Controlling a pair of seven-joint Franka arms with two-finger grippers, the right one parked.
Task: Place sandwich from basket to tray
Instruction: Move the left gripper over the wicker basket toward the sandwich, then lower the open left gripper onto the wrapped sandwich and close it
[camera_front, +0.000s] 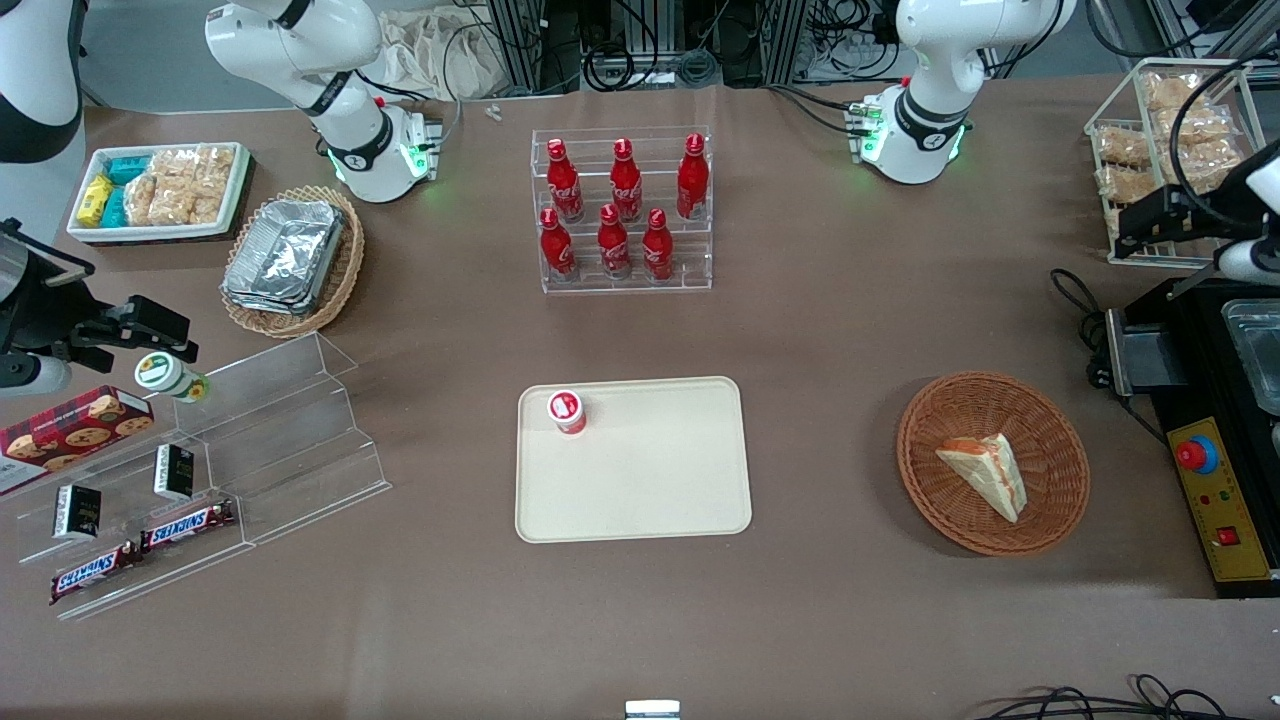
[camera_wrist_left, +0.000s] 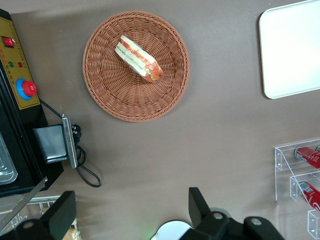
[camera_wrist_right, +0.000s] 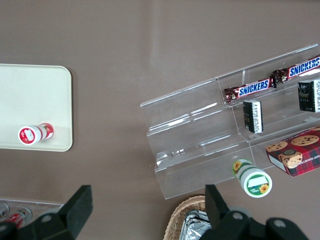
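Pincer (camera_wrist_left: 130, 217) open and empty, hanging high above the brown desk (camera_front: 830, 330).
Sandwich (camera_front: 985, 472) lies on its side in the round basket (camera_front: 925, 480), well apart from the tray (camera_front: 650, 480); a small red-capped bottle (camera_front: 566, 411) stands on a tray corner.

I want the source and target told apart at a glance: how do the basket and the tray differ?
The basket is round, woven and reddish-brown; the tray is rectangular, smooth and cream. The basket holds the sandwich; the tray holds only a small red-capped cup. Both are shallow and rest on the brown table. The gripper, open, hovers above the table beside the basket.
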